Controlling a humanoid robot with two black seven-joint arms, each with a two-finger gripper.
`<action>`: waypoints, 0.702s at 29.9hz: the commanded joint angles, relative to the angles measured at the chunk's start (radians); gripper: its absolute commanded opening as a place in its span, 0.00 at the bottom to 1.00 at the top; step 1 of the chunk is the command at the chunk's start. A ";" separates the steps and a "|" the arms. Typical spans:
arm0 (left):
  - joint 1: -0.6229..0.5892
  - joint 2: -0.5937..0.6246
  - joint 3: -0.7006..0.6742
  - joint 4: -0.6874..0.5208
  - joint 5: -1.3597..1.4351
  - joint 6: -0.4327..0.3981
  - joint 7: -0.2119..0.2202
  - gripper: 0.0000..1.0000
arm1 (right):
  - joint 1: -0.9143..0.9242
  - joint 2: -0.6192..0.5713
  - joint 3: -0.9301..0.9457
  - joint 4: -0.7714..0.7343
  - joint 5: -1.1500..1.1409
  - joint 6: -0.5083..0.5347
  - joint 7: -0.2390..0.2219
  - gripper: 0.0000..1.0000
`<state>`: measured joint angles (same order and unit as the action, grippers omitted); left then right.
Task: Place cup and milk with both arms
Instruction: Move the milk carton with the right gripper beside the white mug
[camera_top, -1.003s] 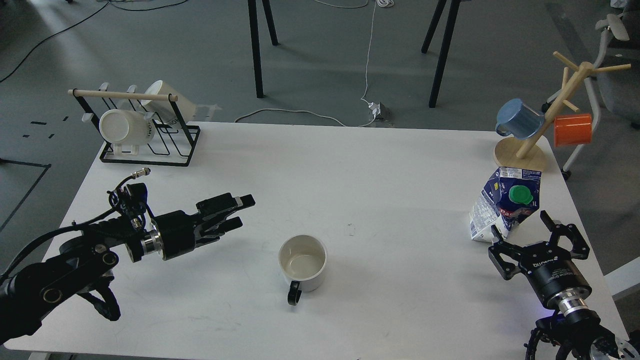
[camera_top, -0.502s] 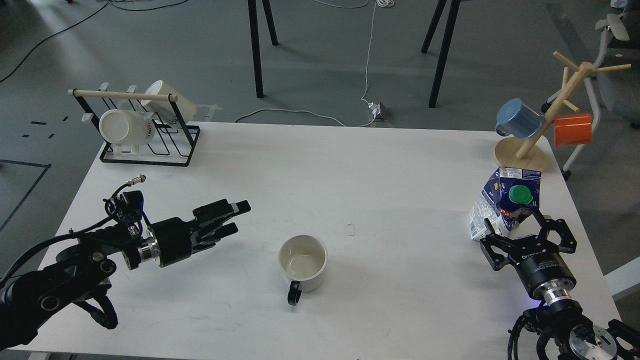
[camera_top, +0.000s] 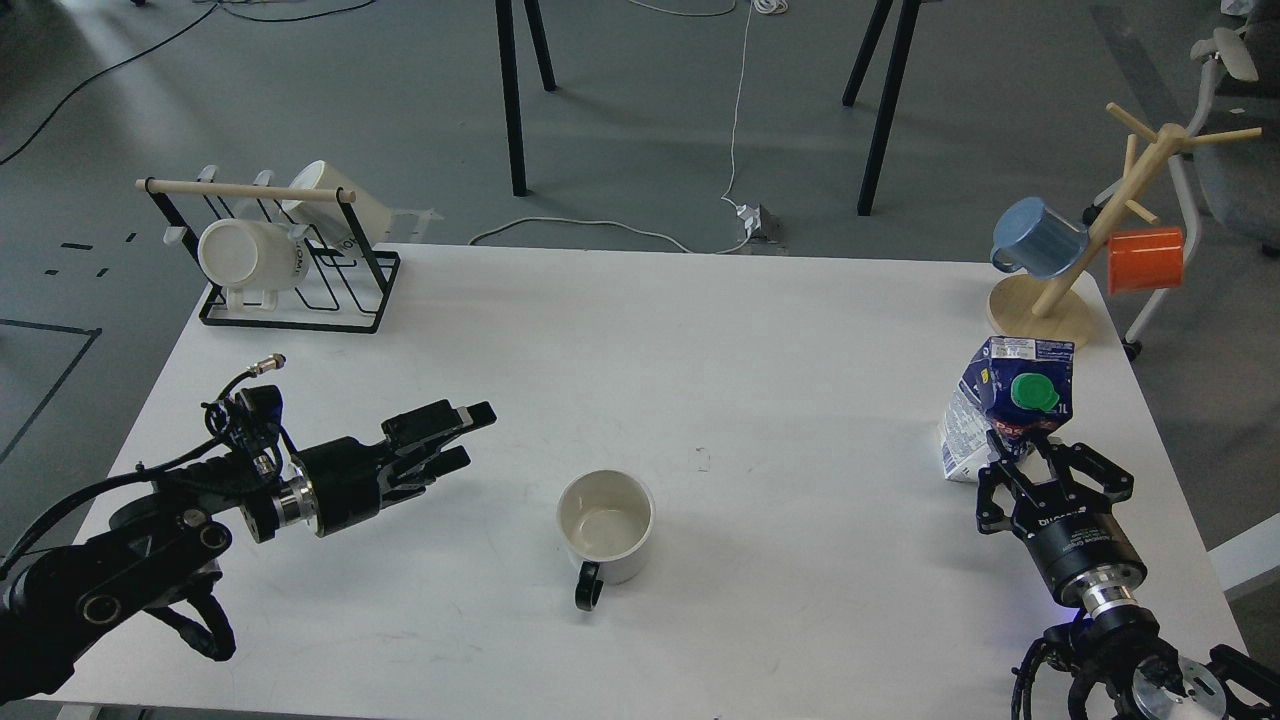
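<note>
A white cup (camera_top: 605, 525) with a black handle stands upright at the table's front middle, its handle towards me. My left gripper (camera_top: 470, 437) is open and empty, left of the cup and apart from it, with its fingers pointing right. A blue and white milk carton (camera_top: 1000, 405) with a green cap stands upright near the right edge. My right gripper (camera_top: 1030, 452) has its fingers closed in on the carton's lower front part.
A black wire rack (camera_top: 290, 300) with two white mugs stands at the back left. A wooden mug tree (camera_top: 1060, 295) with a blue and an orange mug stands at the back right, just behind the carton. The table's right edge lies close to the carton.
My right gripper moved forward to the carton and closed its fingers on it; the carton shifted slightly. My left gripper sank and drew back a little to the left.
</note>
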<state>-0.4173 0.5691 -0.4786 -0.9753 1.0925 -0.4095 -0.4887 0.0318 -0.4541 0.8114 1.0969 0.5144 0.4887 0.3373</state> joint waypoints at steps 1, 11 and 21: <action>0.002 0.000 0.000 0.009 0.000 0.003 0.000 0.99 | -0.001 0.000 0.000 0.004 -0.002 0.000 0.000 0.33; 0.002 0.000 0.001 0.020 0.001 0.005 0.000 0.99 | -0.006 -0.001 -0.034 0.187 -0.033 0.000 -0.003 0.33; 0.000 0.000 0.003 0.024 0.006 0.005 0.000 0.99 | -0.013 0.047 -0.176 0.294 -0.154 0.000 -0.004 0.33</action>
<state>-0.4161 0.5679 -0.4755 -0.9511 1.0981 -0.4049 -0.4887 0.0193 -0.4385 0.6959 1.3815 0.3990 0.4887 0.3328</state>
